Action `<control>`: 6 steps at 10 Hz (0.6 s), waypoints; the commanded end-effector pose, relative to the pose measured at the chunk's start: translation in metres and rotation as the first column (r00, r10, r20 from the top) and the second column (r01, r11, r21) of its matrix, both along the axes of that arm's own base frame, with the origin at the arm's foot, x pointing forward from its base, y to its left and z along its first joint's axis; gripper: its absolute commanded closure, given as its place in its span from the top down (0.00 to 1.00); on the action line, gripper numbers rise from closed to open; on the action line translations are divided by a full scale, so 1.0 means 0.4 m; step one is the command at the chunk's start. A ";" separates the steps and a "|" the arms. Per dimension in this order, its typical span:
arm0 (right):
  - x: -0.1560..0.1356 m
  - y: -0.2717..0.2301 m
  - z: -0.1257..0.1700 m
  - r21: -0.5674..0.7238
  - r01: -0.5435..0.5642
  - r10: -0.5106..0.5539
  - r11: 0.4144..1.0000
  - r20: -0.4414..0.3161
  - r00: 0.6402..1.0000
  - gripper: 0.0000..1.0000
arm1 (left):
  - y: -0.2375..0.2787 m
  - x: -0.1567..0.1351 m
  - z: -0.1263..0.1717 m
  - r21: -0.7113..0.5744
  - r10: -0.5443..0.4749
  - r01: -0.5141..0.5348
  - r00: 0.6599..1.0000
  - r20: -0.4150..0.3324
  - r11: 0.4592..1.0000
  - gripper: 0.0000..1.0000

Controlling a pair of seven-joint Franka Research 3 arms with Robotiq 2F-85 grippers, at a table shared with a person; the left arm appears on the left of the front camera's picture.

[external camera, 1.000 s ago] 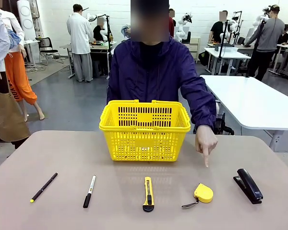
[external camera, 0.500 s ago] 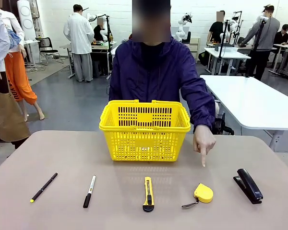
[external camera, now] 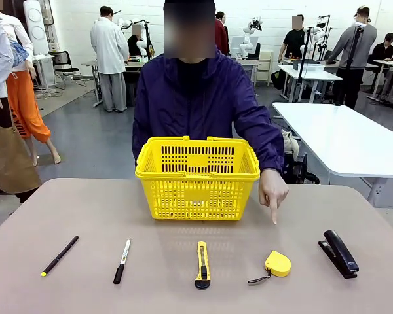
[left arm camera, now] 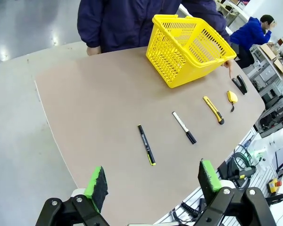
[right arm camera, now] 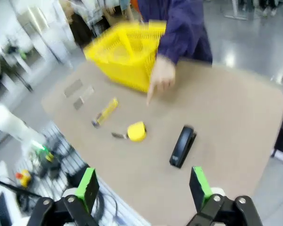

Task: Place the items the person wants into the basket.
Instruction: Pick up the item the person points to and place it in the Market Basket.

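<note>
On the table's near half lie the pen at far left, the marker beside it, and the yellow tape measure toward the right. The yellow basket stands at the far middle, in front of the person. The person's hand points a finger down at the table just behind the tape measure. My left gripper hangs open, high off the table's left end, short of the pen and marker. My right gripper is open too, above the near right edge, short of the tape measure.
A yellow-and-black utility knife lies between marker and tape measure. A black stapler sits at the far right. The right wrist view is blurred. Other people and white tables stand in the room behind.
The person has shifted a little to the left, and the pointing hand has drifted slightly left and back. The items on the table have not moved.
</note>
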State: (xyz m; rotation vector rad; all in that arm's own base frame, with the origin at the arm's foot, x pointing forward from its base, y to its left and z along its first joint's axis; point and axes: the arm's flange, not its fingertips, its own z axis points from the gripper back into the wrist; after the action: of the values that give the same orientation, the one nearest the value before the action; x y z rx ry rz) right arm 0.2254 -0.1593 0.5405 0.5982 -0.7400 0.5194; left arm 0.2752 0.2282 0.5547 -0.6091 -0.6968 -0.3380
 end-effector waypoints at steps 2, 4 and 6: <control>0.183 0.269 0.034 -0.324 -0.108 0.041 0.940 -0.206 0.978 1.00 | 0.007 0.002 0.005 -0.004 -0.015 0.015 1.000 0.022 1.000 1.00; 0.292 0.442 -0.059 -0.477 -0.178 0.007 0.861 -0.338 0.941 1.00 | 0.007 0.002 0.005 -0.004 -0.015 0.015 1.000 0.022 1.000 1.00; 0.352 0.588 -0.149 -0.576 -0.197 -0.055 0.793 -0.389 0.919 1.00 | 0.007 0.002 0.005 -0.004 -0.015 0.015 1.000 0.022 1.000 1.00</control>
State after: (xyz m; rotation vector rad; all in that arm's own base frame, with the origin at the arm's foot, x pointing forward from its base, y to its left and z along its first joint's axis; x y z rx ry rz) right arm 0.3473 0.0697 0.4819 0.1567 -0.1958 0.6737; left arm 0.2761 0.2280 0.5553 -0.6078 -0.6968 -0.3397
